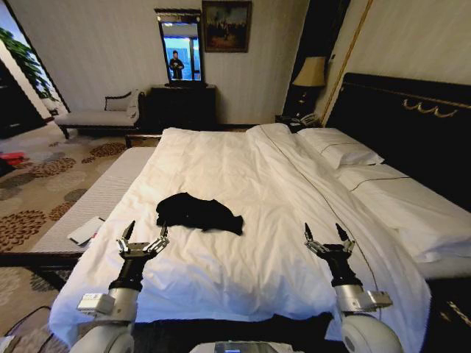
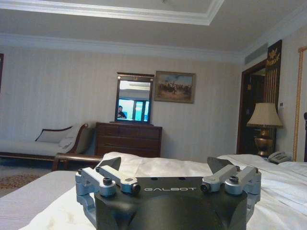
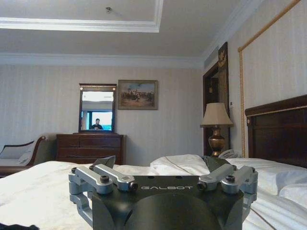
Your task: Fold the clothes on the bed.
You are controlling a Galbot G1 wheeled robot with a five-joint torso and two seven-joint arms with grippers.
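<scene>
A hotel-style bedroom seen from the robot's head, looking down over a large bed point(image 1: 243, 184) made up with a white duvet and white pillows point(image 1: 340, 147), its dark headboard point(image 1: 412, 125) with gold trim along the right side. A black T-shirt point(image 1: 197, 212) lies crumpled in a loose heap on the duvet, toward the near-left part of the bed, not spread flat. The left gripper point(image 1: 144, 237) hovers above the near edge of the bed, just in front of and slightly left of the shirt, its two fingers spread wide and holding nothing. The right gripper point(image 1: 328, 236) hovers at about the same height over the near-right part of the duvet, well apart from the shirt, its fingers likewise spread wide and empty. Neither gripper touches the fabric. A padded bench point(image 1: 88, 202) runs along the bed's left side, with a flat white booklet or device point(image 1: 87, 230) lying on it. Beyond the bed, against the far wall, stand a dark dresser point(image 1: 182, 107) with a mirror point(image 1: 181, 50) above it, a framed painting point(image 1: 226, 26), a pale chaise longue point(image 1: 99, 114) at left, and a lamp point(image 1: 310, 73) beside the headboard. In the left wrist view the left gripper point(image 2: 167, 172) is held level over the white bedding, facing the dresser; in the right wrist view the right gripper point(image 3: 162, 168) faces the same wall, with the pillows and headboard beside it.
</scene>
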